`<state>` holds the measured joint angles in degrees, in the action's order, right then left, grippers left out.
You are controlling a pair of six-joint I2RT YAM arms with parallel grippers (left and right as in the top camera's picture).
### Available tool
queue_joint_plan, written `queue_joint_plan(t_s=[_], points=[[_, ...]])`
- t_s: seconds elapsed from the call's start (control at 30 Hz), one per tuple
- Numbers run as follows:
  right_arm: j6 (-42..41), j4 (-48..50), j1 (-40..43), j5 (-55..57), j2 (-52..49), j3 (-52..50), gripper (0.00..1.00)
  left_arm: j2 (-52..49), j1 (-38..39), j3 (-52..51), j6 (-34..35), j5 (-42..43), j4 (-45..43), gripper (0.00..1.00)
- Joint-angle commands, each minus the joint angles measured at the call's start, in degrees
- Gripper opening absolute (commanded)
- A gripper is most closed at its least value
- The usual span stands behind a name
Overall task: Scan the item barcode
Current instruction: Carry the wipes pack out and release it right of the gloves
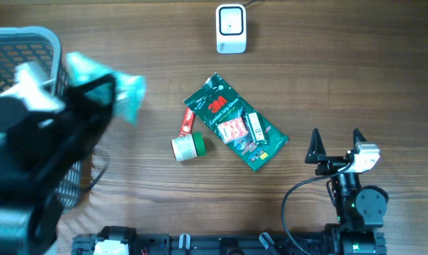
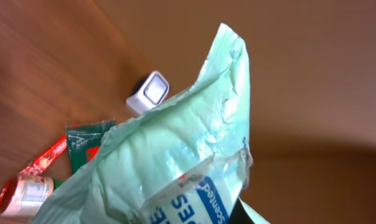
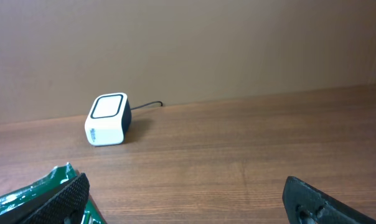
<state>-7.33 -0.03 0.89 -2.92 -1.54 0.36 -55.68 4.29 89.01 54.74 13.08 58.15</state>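
Observation:
My left gripper (image 1: pixel 97 93) hangs blurred above the table's left side, shut on a pale mint-green packet (image 1: pixel 125 92). In the left wrist view that packet (image 2: pixel 175 143) fills the frame, crinkled, with a white and blue label; my fingers are hidden behind it. No barcode shows on it. The white scanner (image 1: pixel 230 28) stands at the back centre of the table, also visible as a small box (image 2: pixel 149 93) beyond the packet and in the right wrist view (image 3: pixel 107 118). My right gripper (image 1: pixel 336 142) rests open at the front right, nothing between its fingers (image 3: pixel 63 196).
A dark green 3M pack (image 1: pixel 235 122) lies mid-table, with a red packet and a jar with white label and green cap (image 1: pixel 188 138) left of it. A grey mesh basket (image 1: pixel 30 42) sits at the far left edge. A black cable loops by the right arm's base.

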Motion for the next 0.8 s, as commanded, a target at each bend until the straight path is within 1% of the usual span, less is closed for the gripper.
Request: queue_joint_plan(t_s=[0.0,0.07,0.17,0.23,0.27,0.3,0.4,0.47,0.53,0.57,0.63,0.67,0.7,0.73,0.77], points=[[-0.28,0.11,-0.28,0.31,0.2,-0.07,1.0,-10.12,17.42,-6.78,-1.81,-13.86,-7.34,0.04],[-0.26,0.11,-0.28,0.31,0.2,-0.07,1.0,-17.51,23.58,-7.58,-1.84,-15.65,-10.29,0.04],[-0.28,0.11,-0.28,0.31,0.2,-0.07,1.0,-32.63,30.95,-7.58,-1.81,-16.24,-16.46,0.04],[-0.26,0.11,-0.28,0.31,0.2,-0.07,1.0,-40.28,33.22,-7.58,-0.74,-15.61,-20.74,0.04],[-0.26,0.11,-0.28,0.31,0.2,-0.07,1.0,-43.78,34.07,-7.58,1.29,-14.86,-22.84,0.04],[-0.26,0.11,-0.28,0.31,0.2,-0.07,1.0,-48.41,35.04,-7.58,4.33,-12.55,-25.42,0.04],[-0.26,0.11,-0.28,0.31,0.2,-0.07,1.0,-57.53,37.51,-7.58,5.7,-1.42,-33.86,0.04],[-0.24,0.11,-0.28,0.31,0.2,-0.07,1.0,-61.35,39.69,-7.58,5.7,1.88,-38.25,0.05],[-0.26,0.11,-0.28,0.31,0.2,-0.07,1.0,-63.21,41.97,-7.58,5.46,1.2,-40.04,0.08],[-0.26,0.11,-0.28,0.31,0.2,-0.07,1.0,-63.3,42.88,-7.58,5.25,0.15,-40.24,0.12],[-0.24,0.11,-0.28,0.31,0.2,-0.07,1.0,-63.08,44.68,-7.56,1.62,-0.9,-41.72,0.16],[-0.26,0.11,-0.28,0.31,0.2,-0.07,1.0,-62.79,45.13,-7.56,0.68,-0.9,-42.12,0.24],[-0.26,0.11,-0.28,0.31,0.2,-0.07,1.0,-62.27,45.48,-7.41,-0.17,-0.9,-42.07,0.34],[-0.24,0.11,-0.28,0.31,0.2,-0.07,1.0,-61.53,45.66,-7.1,-0.76,-0.94,-41.79,0.57],[-0.26,0.11,-0.28,0.31,0.2,-0.07,0.99,-60.43,45.64,-6.69,-2.16,-0.94,-41.38,0.71]])
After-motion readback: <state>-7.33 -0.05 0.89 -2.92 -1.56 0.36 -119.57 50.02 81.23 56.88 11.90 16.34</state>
